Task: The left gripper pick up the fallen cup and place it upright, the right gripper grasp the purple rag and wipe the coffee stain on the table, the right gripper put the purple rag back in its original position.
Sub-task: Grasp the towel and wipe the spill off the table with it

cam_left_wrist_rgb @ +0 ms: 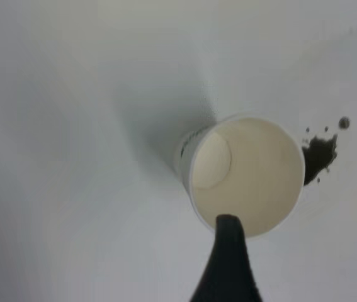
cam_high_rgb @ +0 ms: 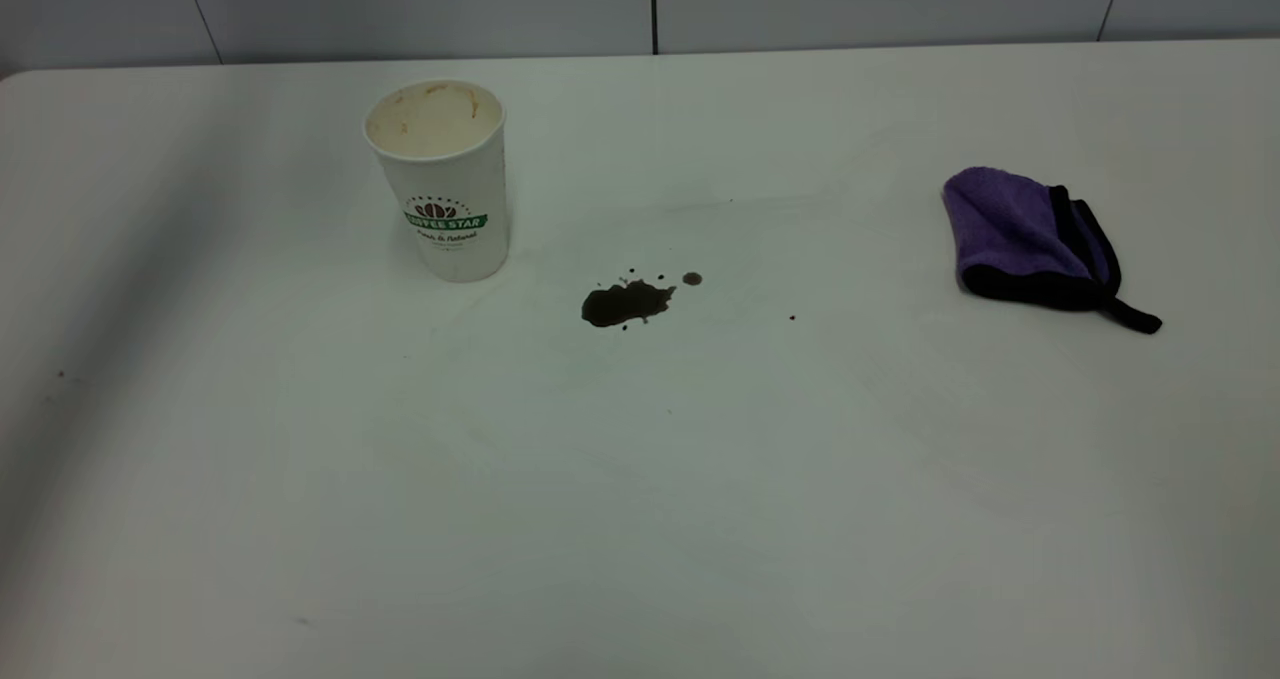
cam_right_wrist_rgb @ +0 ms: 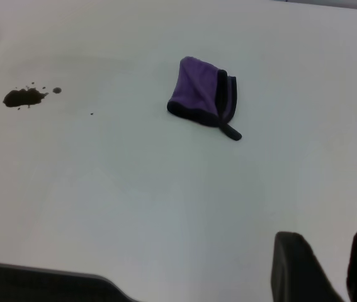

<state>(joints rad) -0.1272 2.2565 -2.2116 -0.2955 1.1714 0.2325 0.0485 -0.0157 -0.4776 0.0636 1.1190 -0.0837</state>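
cup [cam_high_rgb: 441,179] upright, L | coffee stain [cam_high_rgb: 625,302] just R of it | purple rag [cam_high_rgb: 1030,239] far R (all on table [cam_high_rgb: 640,479])

Neither arm shows in exterior view. Left gripper [cam_left_wrist_rgb: 227,261]: only one dark finger tip seen, rest cut by pic edge, so open/closed not clear. Right gripper [cam_right_wrist_rgb: 329,267]: two fingers cut at edge, tips seen. Small print under the cup [cam_high_rgb: 443,179] banner too small to read.

One cup [cam_high_rgb: 441,179], one purple rag [cam_high_rgb: 1030,239], one coffee stain [cam_high_rgb: 625,302].
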